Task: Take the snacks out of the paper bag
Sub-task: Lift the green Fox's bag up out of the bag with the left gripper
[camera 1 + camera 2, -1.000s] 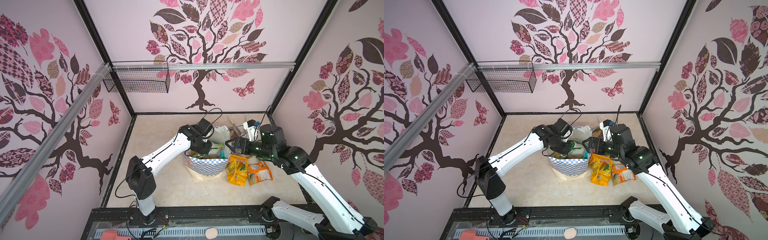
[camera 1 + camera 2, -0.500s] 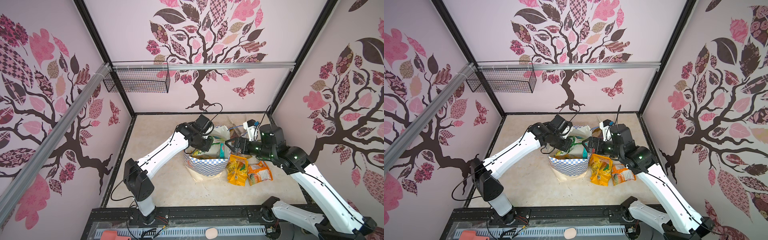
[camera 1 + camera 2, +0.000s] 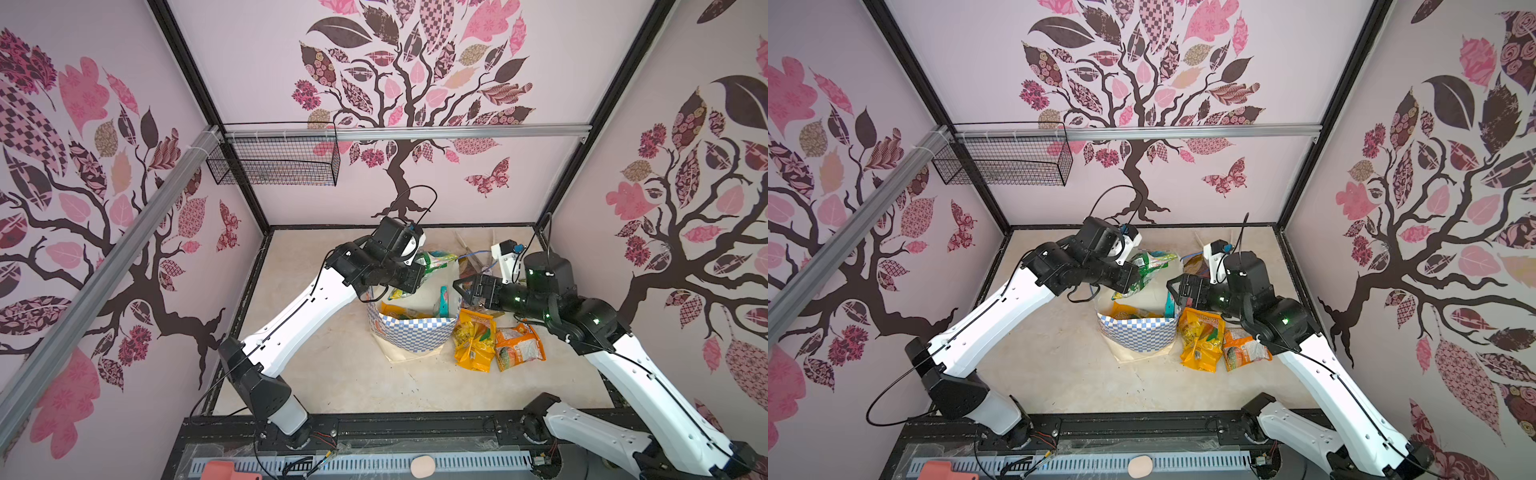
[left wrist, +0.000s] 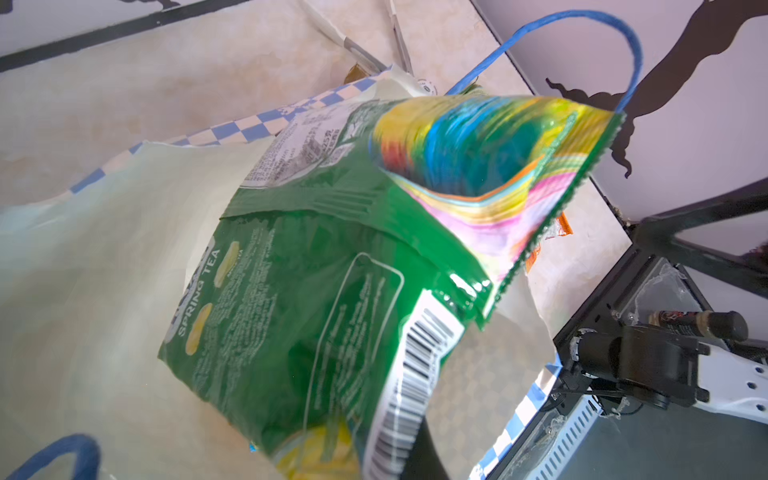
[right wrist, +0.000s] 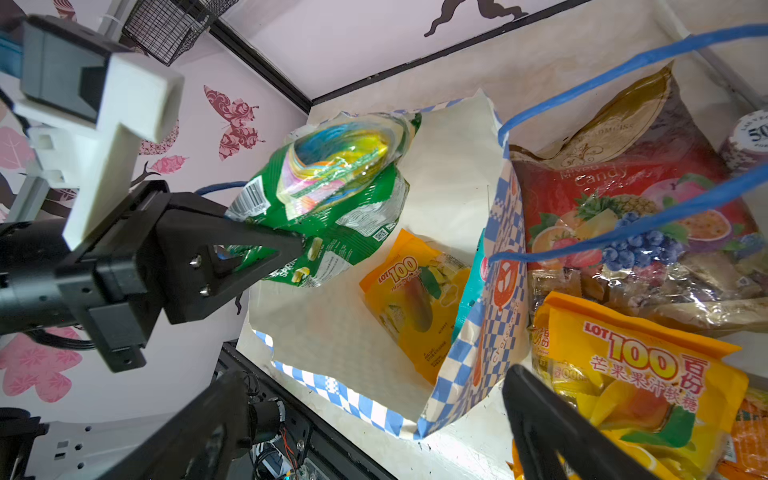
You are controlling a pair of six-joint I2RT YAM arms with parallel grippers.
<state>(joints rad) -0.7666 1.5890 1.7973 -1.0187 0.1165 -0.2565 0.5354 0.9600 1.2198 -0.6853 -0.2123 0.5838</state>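
My left gripper grips the green packet over the 12 o'clock rim of the paper bag; I should raise it clear of the blue handle before swinging toward 9 o'clock.

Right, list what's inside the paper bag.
In the paper bag: a yellow packet and a teal packet against its wall. The left gripper holds a green packet above the opening. Anything beneath is hidden.
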